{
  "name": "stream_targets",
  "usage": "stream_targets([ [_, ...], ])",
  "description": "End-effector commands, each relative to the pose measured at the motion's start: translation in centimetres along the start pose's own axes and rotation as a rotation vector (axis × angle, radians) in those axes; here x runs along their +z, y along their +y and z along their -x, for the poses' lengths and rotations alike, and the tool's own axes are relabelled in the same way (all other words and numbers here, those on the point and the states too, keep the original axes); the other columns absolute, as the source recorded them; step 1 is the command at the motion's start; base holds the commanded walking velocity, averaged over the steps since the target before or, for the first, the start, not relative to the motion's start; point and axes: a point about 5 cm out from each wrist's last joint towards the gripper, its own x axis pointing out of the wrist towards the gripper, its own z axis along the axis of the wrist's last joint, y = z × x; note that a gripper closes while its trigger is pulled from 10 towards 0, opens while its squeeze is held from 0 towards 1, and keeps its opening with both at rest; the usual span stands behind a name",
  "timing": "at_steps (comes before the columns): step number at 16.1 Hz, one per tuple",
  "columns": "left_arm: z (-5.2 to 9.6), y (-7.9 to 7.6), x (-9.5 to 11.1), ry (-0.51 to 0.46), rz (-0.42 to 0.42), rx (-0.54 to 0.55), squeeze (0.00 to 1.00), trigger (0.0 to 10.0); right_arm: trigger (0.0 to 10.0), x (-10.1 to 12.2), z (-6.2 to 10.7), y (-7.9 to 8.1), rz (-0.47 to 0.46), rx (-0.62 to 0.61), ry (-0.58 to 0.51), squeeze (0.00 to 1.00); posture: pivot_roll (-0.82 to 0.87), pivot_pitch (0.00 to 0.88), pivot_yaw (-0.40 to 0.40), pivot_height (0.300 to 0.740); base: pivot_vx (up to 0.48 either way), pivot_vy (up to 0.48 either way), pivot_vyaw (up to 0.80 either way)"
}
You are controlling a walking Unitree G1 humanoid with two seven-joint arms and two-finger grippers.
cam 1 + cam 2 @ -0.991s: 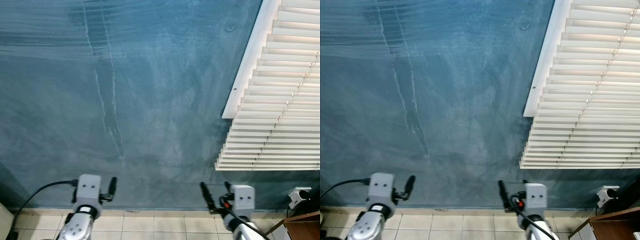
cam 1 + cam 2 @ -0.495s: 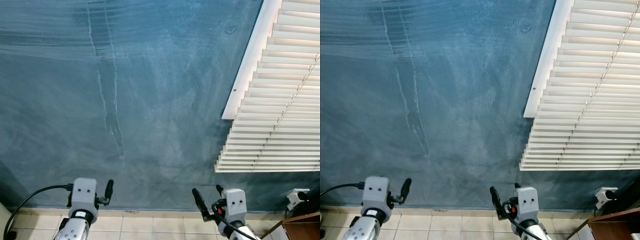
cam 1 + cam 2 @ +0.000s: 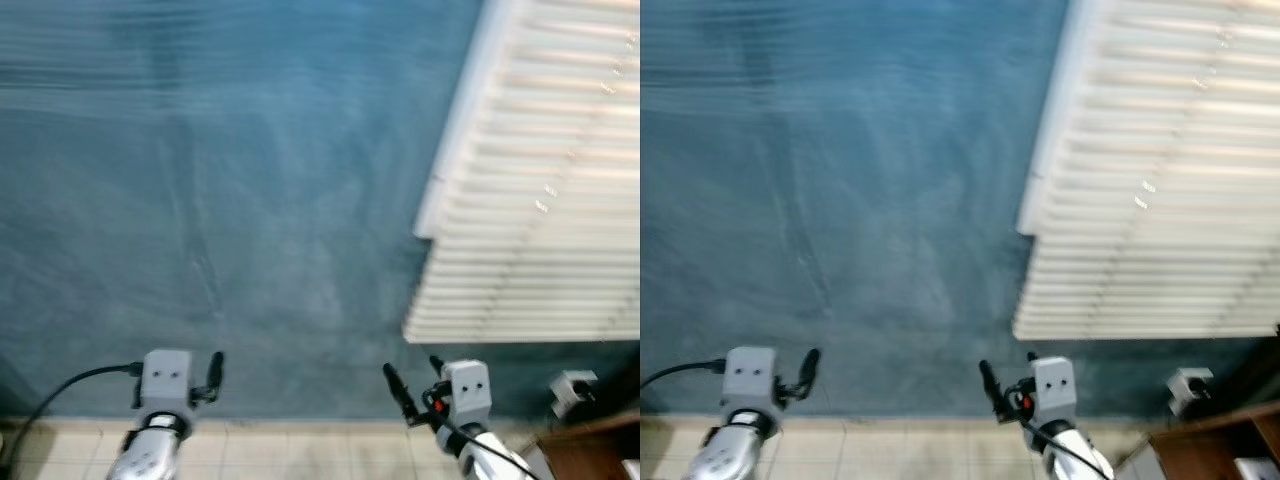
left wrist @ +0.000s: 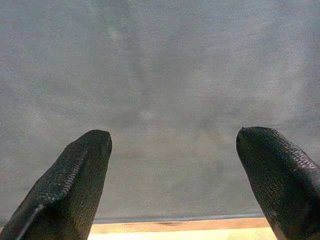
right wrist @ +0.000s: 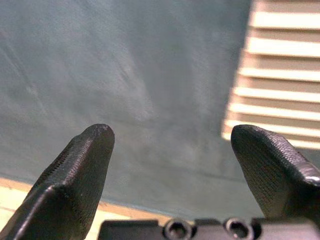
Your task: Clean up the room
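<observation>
My left hand (image 4: 172,175) and right hand (image 5: 170,165) are spread wide, empty, facing the blue wall (image 3: 250,200); blinds (image 3: 540,200) at two o'clock.

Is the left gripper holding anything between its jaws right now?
No, in the left wrist view the left gripper has its jaws spread wide apart with just the blue wall visible between them.

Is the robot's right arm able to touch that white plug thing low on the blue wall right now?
Probably not yet. The right gripper is open and empty, pointing at the blue wall, with the white plug off to its right, above the brown furniture.
</observation>
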Motion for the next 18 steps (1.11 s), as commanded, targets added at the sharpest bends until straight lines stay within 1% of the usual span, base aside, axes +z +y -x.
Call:
stream_targets([
  [1, 0.0, 0.4, 0.1, -0.001, -0.019, 0.012, 0.0, 10.0, 10.0, 0.5, -0.4, 0.1, -0.002, 0.011, -0.019, 0.0, 0.08, 0.044, -0.073, 0.74, 0.0, 0.0, 0.0],
  [2, -0.3, 0.5, 0.4, -0.013, -0.021, 0.039, 0.0, 10.0, 10.0, 0.6, -0.8, 0.2, 0.002, 0.026, -0.023, 0.0, 0.08, 0.048, -0.078, 0.74, 0.0, 0.0, 0.0],
  [3, -0.6, 0.8, 0.5, -0.013, -0.053, 0.084, 0.0, 10.0, 10.0, 0.9, -1.1, 0.2, 0.023, 0.036, -0.031, 0.0, 0.07, 0.049, -0.083, 0.74, 0.0, 0.0, 0.0],
  [4, -0.6, 0.8, 0.5, -0.014, -0.054, 0.084, 0.0, 10.0, 10.0, 0.9, -1.2, 0.2, 0.025, 0.036, -0.031, 0.0, 0.07, 0.049, -0.085, 0.74, 0.0, 0.0, 0.0],
  [6, -0.7, 0.5, 0.6, -0.021, -0.057, 0.075, 0.0, 10.0, 10.0, 1.3, -1.2, -0.6, 0.0, 0.007, -0.04, 0.0, 0.07, 0.051, -0.088, 0.74, 0.0, 0.0, 0.0],
  [8, -0.5, 0.3, 0.7, -0.02, -0.041, 0.051, 0.0, 10.0, 10.0, 1.1, -0.9, -0.9, 0.006, -0.004, -0.037, 0.0, 0.07, 0.056, -0.089, 0.74, 0.0, 0.0, 0.0],
  [10, -0.5, 0.1, 0.9, -0.036, -0.048, 0.031, 0.0, 10.0, 10.0, 1.1, -0.8, -0.9, 0.003, -0.011, -0.04, 0.0, 0.07, 0.061, -0.09, 0.74, 0.0, 0.0, 0.0],
  [11, -0.8, -0.3, 1.3, -0.056, -0.11, -0.012, 0.0, 10.0, 10.0, 1.1, -0.7, -0.9, 0.0, -0.022, -0.046, 0.0, 0.06, 0.064, -0.085, 0.74, 0.0, 0.0, 0.0],
  [12, -1.4, -0.5, 1.9, -0.069, -0.17, -0.056, 0.0, 10.0, 10.0, 1.1, -0.6, -0.8, -0.01, -0.038, -0.054, 0.0, 0.06, 0.06, -0.07, 0.74, 0.0, 0.0, 0.0],
  [13, -1.7, -0.4, 2.0, -0.069, -0.187, -0.07, 0.0, 10.0, 10.0, 1.0, -0.5, -0.9, -0.013, -0.051, -0.055, 0.0, 0.05, 0.055, -0.057, 0.74, 0.0, 0.0, 0.0],
  [15, -2.1, -0.2, 1.9, -0.054, -0.194, -0.091, 0.0, 10.0, 10.0, 0.9, -0.4, -0.9, -0.019, -0.077, -0.065, 0.0, 0.04, 0.043, -0.017, 0.74, 0.0, 0.0, 0.0],
  [16, -2.8, -0.2, 2.2, -0.056, -0.189, -0.117, 0.0, 10.0, 10.0, 0.6, -0.3, -0.7, -0.018, -0.105, -0.07, 0.0, 0.02, 0.031, 0.018, 0.74, 0.0, 0.0, 0.0],
  [18, -3.2, -0.2, 2.3, -0.057, -0.203, -0.127, 0.0, 10.0, 10.0, 0.4, -0.3, -0.5, 0.003, -0.107, -0.066, 0.0, 0.01, 0.024, 0.032, 0.74, 0.0, 0.0, 0.0],
])
